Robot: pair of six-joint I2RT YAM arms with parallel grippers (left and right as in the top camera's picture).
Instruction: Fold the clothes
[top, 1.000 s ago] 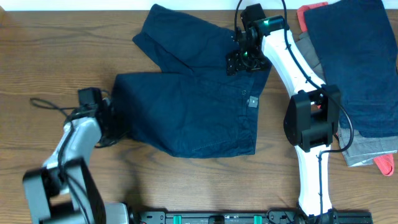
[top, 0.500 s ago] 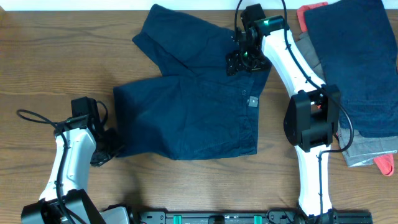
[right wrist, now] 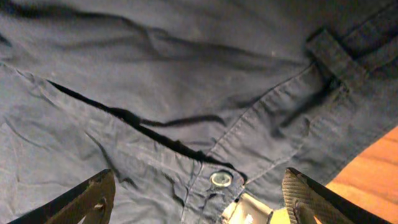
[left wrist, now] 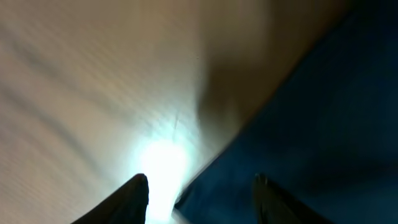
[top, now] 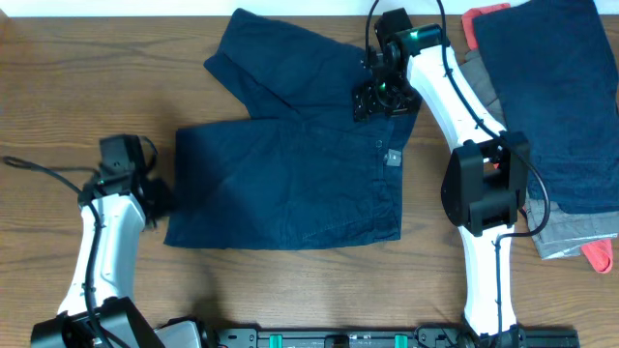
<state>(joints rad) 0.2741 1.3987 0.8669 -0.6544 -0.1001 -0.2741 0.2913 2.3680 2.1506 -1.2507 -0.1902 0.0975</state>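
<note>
- The shorts (top: 290, 184) lie spread flat in the middle of the table (top: 77, 77). One leg reaches toward the upper left of the frame and the other toward the lower left, with the waist at the right.
- A small pale tag (top: 393, 158) shows on the waist, right of centre.
- The left gripper (top: 161, 198) sits at the left of the frame, just beside the hem of the lower leg.
- In the left wrist view its fingers (left wrist: 138, 198) stand apart. Only the bare table, a bright glare and the dark edge of the shorts show in the gap, and nothing is pinched. That view is blurred, so I cannot tell whether the tips touch the cloth.
- The right gripper (top: 379, 100) is in the upper middle of the frame, over the waist where the two legs meet.
- In the right wrist view its jaws are spread wide and grip nothing. The waistband lies below them, with a metal button (right wrist: 219, 179) between the tips and a belt loop (right wrist: 336, 56) at the upper right.
- At the right edge of the frame lies a pile. A second navy piece (top: 551, 97) is on top, a grey one (top: 571, 232) under it, and a coral-red one (top: 600, 256) peeks out at the lower right corner of the pile.
</note>
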